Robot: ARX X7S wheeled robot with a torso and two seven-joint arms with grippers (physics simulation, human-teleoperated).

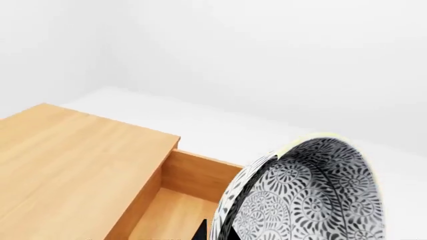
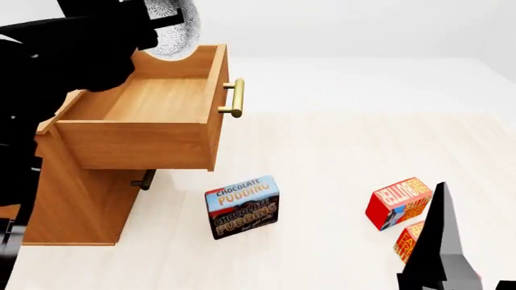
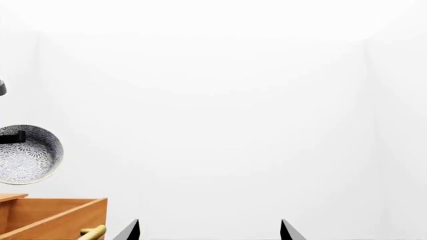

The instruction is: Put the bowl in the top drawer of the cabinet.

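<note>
We see the left tool point(image 2: 157, 27) pinching the bowl point(image 2: 173, 27) by its rim, tilted on edge. It hangs above the pulled-out top drawer point(image 2: 153, 99). Our right tool point(image 3: 208, 231) stands spread, well apart from it.

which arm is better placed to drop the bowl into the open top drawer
Left. Its gripper already holds the bowl tilted above the back of the open top drawer. The right gripper is open, empty and off to the side.

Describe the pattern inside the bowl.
Fine dark speckles on white cover the bowl's inside; clearest in the left wrist view.
</note>
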